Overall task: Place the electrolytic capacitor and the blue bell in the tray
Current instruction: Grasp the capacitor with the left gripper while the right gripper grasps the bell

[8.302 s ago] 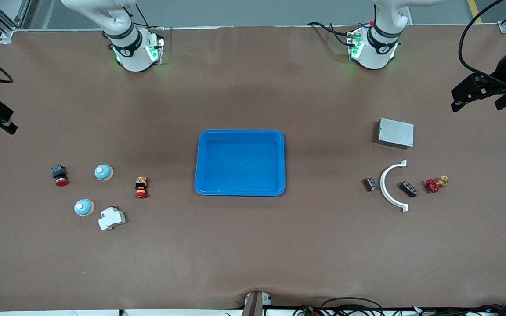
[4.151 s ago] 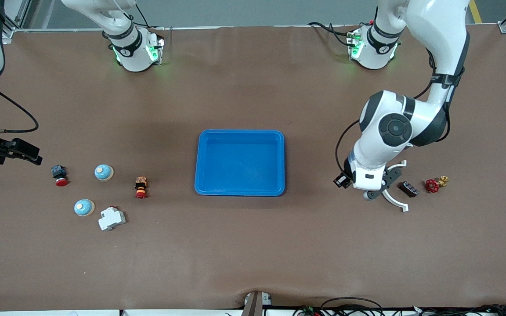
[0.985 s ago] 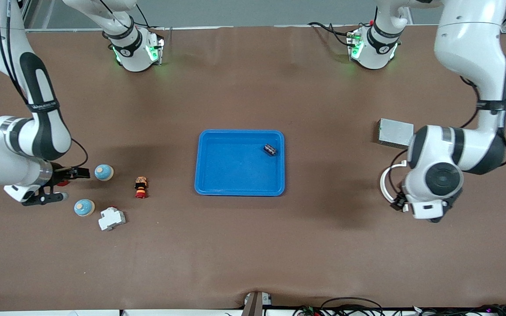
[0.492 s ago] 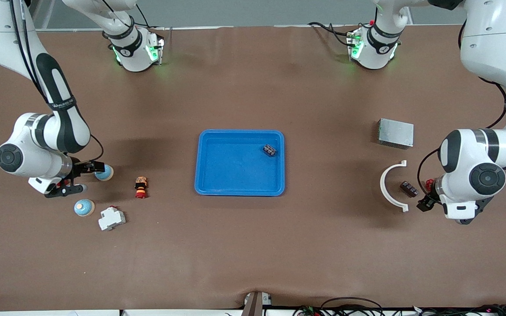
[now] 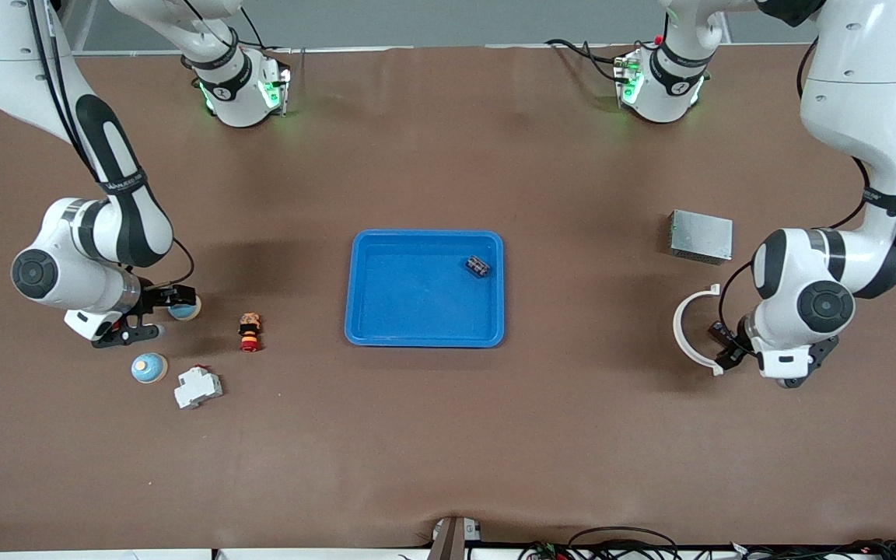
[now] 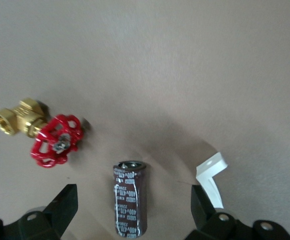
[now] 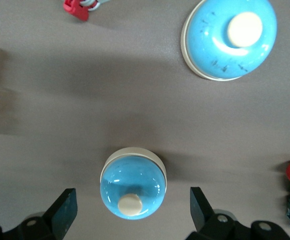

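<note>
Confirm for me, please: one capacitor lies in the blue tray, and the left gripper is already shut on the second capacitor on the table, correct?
Not quite. One capacitor does lie in the blue tray, but the left gripper is open: in the left wrist view its fingers stand apart on either side of the second capacitor, which lies on the table ungrasped.

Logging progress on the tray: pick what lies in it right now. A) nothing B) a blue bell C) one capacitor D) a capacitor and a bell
C: the front view shows only one dark capacitor inside the blue tray; both blue bells sit on the table.
</note>
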